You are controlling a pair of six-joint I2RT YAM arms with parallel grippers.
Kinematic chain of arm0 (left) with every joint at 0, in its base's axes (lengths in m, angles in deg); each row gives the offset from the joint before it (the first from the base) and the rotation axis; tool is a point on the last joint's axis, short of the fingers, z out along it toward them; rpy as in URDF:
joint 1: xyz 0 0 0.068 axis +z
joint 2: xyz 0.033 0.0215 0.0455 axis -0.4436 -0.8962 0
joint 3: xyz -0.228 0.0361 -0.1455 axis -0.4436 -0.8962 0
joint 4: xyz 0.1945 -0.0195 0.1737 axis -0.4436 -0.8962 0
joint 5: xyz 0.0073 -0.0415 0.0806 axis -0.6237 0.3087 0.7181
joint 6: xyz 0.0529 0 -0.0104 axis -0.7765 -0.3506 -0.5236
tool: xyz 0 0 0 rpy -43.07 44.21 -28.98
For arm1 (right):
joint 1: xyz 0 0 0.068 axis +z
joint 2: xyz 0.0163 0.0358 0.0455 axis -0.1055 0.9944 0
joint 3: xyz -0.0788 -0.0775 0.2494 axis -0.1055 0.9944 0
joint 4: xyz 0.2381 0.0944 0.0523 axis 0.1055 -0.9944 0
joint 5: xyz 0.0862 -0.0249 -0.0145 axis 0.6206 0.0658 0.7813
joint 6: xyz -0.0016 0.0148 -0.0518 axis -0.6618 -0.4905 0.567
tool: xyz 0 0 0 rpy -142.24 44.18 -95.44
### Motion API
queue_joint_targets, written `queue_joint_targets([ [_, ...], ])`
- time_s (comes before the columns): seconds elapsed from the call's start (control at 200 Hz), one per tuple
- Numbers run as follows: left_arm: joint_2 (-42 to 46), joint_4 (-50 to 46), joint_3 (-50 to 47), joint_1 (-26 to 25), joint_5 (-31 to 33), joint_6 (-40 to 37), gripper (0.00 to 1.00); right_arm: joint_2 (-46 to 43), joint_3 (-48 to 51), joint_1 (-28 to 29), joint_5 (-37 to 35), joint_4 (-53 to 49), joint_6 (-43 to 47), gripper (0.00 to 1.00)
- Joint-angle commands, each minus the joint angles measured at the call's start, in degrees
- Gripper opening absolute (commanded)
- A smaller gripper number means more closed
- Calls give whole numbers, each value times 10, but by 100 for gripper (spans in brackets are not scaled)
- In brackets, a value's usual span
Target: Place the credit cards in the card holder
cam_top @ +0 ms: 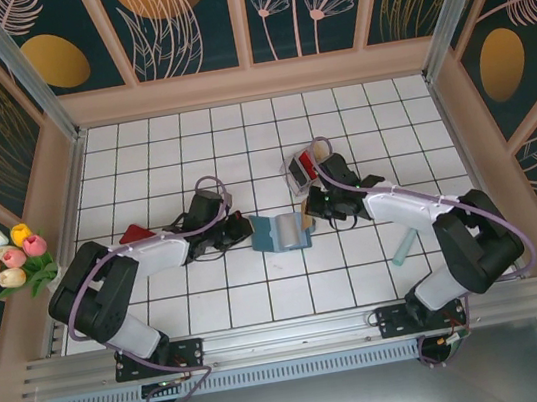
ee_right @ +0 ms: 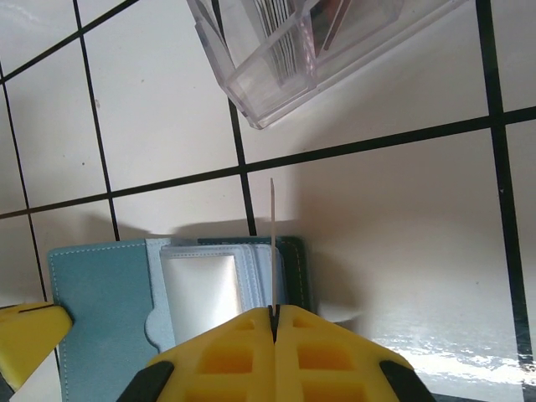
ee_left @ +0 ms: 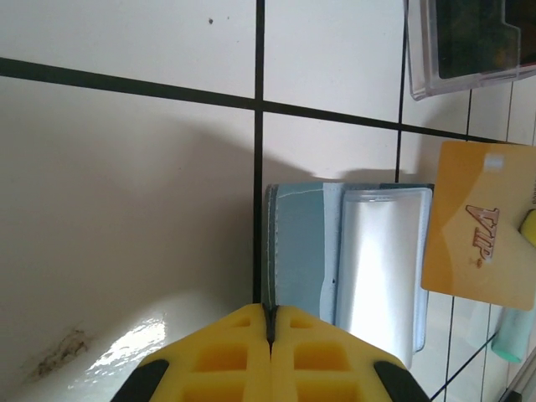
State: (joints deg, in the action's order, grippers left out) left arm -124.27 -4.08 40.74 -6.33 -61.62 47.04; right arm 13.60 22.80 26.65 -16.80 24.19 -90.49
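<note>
While left pincer [ee_left: 270, 322] grips the holder [cam_top: 273, 233], right pincer [ee_right: 273, 314] pinches a tan card [ee_left: 477, 222]
Tilted, it could jam on the slot lip at the holder's three o'clock.

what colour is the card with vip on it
Golden tan. The VIP card shows best in the left wrist view, just right of the teal card holder.

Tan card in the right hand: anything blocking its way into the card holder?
Nothing visible does. The right hand pinches the tan card edge-on over the open card holder, whose slots lie bare. The left hand grips the holder's outer edge; the clear rack stands beyond.
</note>
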Motion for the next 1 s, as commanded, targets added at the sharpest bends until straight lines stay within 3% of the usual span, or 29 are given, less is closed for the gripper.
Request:
queue_joint_targets([
  [0.0, -8, -12, -1, 1, 16, -16, 0, -23, 5, 0, -9, -17, 31, 0],
  [0.515, -31, -2, -1, 1, 11, -10, 0, -5, 38, 25, 14, 31, 42, 0],
  [0.856, -41, 31, -13, -2, 3, 13, 0, 1, 38, 33, 125, 144, -13, 0],
  [0.996, -39, 66, -25, -5, 1, 41, 0, 14, 26, 45, 129, 156, -24, 0],
])
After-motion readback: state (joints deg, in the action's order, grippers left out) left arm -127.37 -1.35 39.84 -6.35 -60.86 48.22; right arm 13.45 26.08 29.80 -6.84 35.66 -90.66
